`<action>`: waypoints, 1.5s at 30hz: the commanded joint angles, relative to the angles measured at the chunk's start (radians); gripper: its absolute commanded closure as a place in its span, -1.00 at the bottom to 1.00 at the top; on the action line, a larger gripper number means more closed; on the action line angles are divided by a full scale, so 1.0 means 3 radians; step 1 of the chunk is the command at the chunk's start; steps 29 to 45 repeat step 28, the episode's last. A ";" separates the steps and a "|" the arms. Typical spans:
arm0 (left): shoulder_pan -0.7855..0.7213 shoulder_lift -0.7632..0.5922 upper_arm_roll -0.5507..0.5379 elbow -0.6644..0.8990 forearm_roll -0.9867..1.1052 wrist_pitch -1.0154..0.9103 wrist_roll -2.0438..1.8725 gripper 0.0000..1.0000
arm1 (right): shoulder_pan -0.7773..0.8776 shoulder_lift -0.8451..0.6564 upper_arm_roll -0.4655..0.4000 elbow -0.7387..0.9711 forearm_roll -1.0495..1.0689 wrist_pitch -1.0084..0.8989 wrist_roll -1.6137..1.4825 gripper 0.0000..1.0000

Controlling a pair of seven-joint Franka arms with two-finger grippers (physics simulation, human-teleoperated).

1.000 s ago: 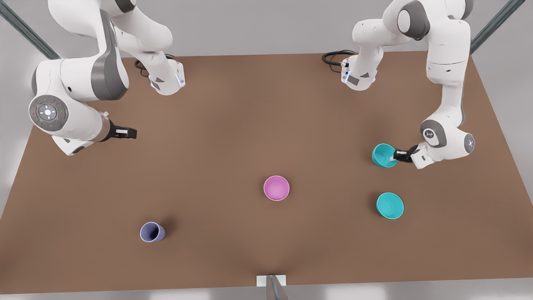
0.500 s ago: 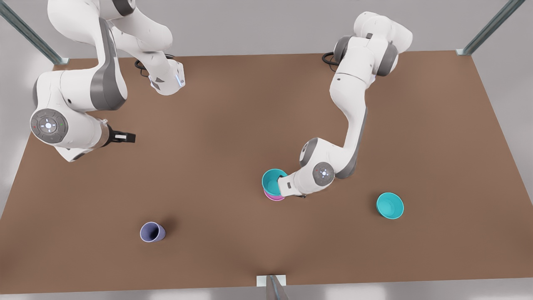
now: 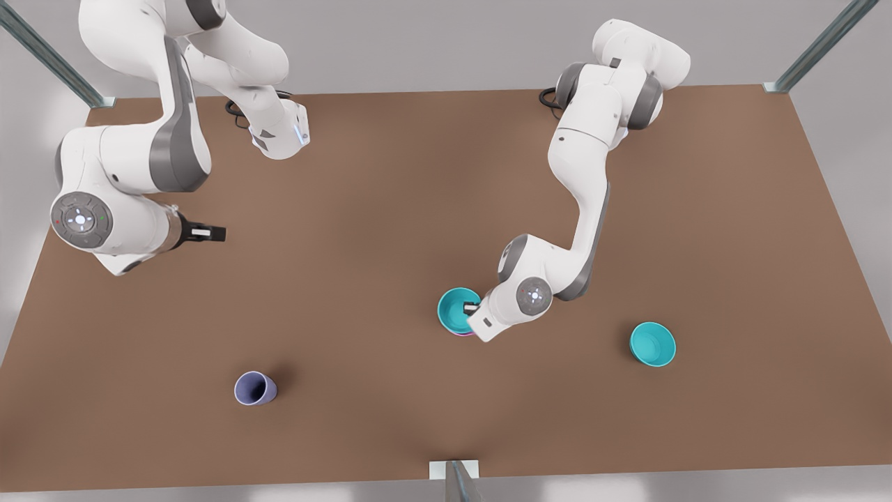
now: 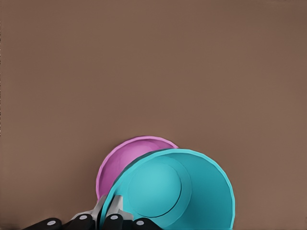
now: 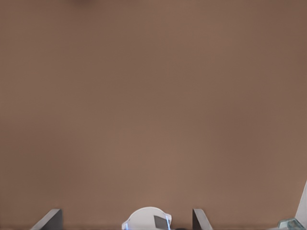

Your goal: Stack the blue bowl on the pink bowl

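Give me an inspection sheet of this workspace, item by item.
Surface: plain brown table.
Job's things: blue bowl sits over the pink bowl, hiding most of it; whether it is fully seated, cannot tell.
Clutter: turquoise bowl and lavender cup, each apart.
Claws: left claw pinches the blue bowl's rim; right claw open, waiting at the front view's left.
Cables: black cables at the arm bases.
Surroundings: grey walls, metal struts.

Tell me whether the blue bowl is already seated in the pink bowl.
Not fully: the blue bowl sits tilted over the pink bowl, rim gripped by the left gripper.
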 commanded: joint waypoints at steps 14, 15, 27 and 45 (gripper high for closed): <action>-0.0007 -0.0166 0.0031 -0.0318 0.0127 -0.0092 -0.0797 -1.00 | 0.0006 0.0023 0.0001 0.0006 0.0033 -0.0010 -0.0021 -1.00; -0.0002 -0.0458 0.0153 -0.0589 0.0392 -0.0367 -0.0572 -1.00 | 0.0006 0.0023 0.0001 0.0006 0.0033 -0.0010 -0.0021 -1.00; 0.1557 -0.2258 -0.0455 -0.0584 0.1365 -0.1958 0.0804 -1.00 | 0.0006 -0.0012 0.0001 -0.0014 0.0033 0.0001 -0.0021 -1.00; 0.1557 -0.2258 -0.0455 -0.0584 0.1365 -0.1958 0.0804 -1.00 | 0.0006 -0.0012 0.0001 -0.0014 0.0033 0.0001 -0.0016 -1.00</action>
